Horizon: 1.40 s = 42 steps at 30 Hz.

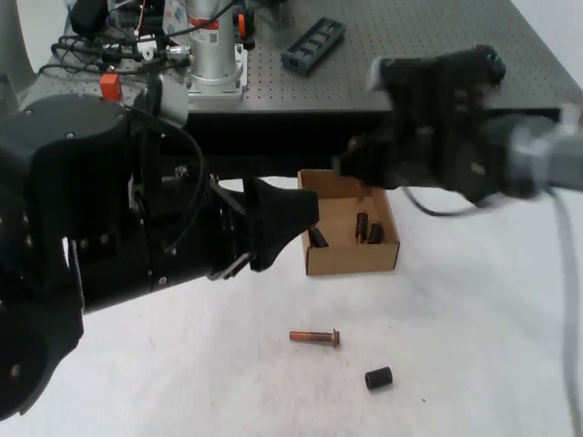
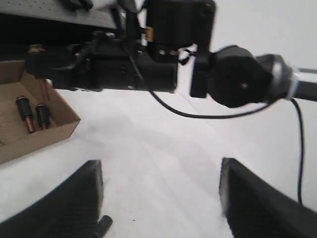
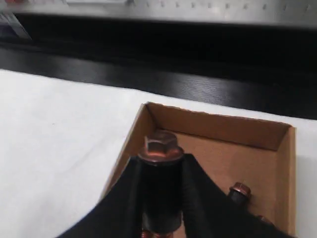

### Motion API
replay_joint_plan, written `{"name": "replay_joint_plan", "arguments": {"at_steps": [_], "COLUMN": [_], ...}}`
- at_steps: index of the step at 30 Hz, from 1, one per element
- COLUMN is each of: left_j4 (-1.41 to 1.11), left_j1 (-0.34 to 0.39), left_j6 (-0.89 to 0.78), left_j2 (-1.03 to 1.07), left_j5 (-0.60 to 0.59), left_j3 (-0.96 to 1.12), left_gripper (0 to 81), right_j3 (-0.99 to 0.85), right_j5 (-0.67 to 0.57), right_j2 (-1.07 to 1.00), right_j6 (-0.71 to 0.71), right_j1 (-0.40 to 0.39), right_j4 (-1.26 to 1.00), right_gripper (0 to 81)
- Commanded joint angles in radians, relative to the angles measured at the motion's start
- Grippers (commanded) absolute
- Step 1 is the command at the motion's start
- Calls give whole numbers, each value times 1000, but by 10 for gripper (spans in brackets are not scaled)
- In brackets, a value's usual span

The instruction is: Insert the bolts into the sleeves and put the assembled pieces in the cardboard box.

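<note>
The left gripper (image 2: 161,198) hangs above the white cloth (image 1: 182,364), its fingers spread wide with nothing between them. To its right the loose bolt (image 1: 315,337) lies flat on the cloth, and the loose sleeve (image 1: 378,378) lies near it without touching; both are apart from that gripper. Farther back stands the cardboard box (image 1: 351,258) with assembled pieces (image 1: 374,233) inside. The right gripper (image 3: 159,173) hovers over one wall of the box, pinching an assembled piece (image 3: 159,198), its bolt head (image 3: 160,146) just past the fingertips.

The box (image 1: 351,259) is matt cardboard, the bolt (image 1: 315,337) coppery metal, the sleeve (image 1: 378,378) matt black.
</note>
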<state>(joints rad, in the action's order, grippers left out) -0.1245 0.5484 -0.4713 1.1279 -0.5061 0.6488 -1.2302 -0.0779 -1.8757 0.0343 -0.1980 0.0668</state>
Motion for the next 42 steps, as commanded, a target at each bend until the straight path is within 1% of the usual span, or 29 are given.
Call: {"name": "replay_joint_plan", "arguments": {"at_steps": [1, 6, 7, 8, 9, 10, 11, 12, 13, 14, 15, 17, 18, 19, 21, 24, 26, 28, 30, 32, 35, 38, 42], "left_j4": [22, 86, 99, 111, 124, 146, 172, 198, 223, 244, 261, 294, 306, 309, 310, 307, 307, 307, 307, 310, 310, 310, 310], "left_j1": [3, 3, 3, 3, 3, 3, 3, 3, 3, 3, 3, 3, 3, 3, 3, 3, 3, 3, 3, 3, 3, 3, 3], "left_j6": [25, 65, 72, 80, 99, 123, 145, 166, 204, 228, 246, 270, 277, 279, 279, 301, 314, 329, 332, 335, 345, 344, 344], "left_j2": [-7, -7, -7, -7, -7, -7, -7, -7, -4, -2, -3, 4, 7, 9, 11, 10, 10, 10, 10, 10, 10, 10, 10], "left_j5": [6, 6, 6, 7, 16, 44, 97, 142, 159, 160, 160, 160, 160, 160, 165, 173, 173, 173, 173, 173, 159, 158, 158], "left_j3": [4, 4, 4, 4, 4, 4, 4, 4, 4, 4, 4, 4, 4, 4, 4, 4, 4, 4, 4, 4, 4, 4, 4], "left_gripper": [484, 484, 484, 484, 484, 482, 482, 482, 482, 482, 482, 482, 482, 482, 482, 482, 482, 482, 482, 482, 482, 482, 482], "right_j3": [-142, -276, -288, -292, -292, -292, -298, -304, -311, -317, -322, -319, -319, -319, -319, -298, -269, -229, -170, -104, -1, 76, 154], "right_j5": [26, 61, 70, 66, 60, 60, 60, 58, 56, 48, 34, -25, -66, -105, -143, -135, -110, -87, -48, -1, 33, 50, 78], "right_j2": [-118, -242, -251, -254, -254, -254, -252, -251, -246, -238, -222, -173, -140, -103, -39, 36, 59, 63, 61, 61, 61, 61, 61], "right_j6": [-12, -12, -12, -12, -12, -12, -12, -12, -12, -12, -12, -50, -92, -154, -273, -454, -548, -585, -612, -635, -651, -671, -688], "right_j1": [6, 6, 6, 9, 10, 11, 12, 12, 16, 18, 22, 27, 29, 29, 25, -6, -34, -62, -95, -126, -165, -183, -184], "right_j4": [106, 270, 289, 296, 299, 302, 304, 306, 310, 318, 324, 337, 368, 414, 532, 743, 881, 961, 990, 963, 904, 860, 810], "right_gripper": [8, 0, 20, 56, 109, 179, 242, 321, 393, 431, 445, 421, 405, 392, 383, 383, 383, 383, 383, 384, 384, 384, 384]}}
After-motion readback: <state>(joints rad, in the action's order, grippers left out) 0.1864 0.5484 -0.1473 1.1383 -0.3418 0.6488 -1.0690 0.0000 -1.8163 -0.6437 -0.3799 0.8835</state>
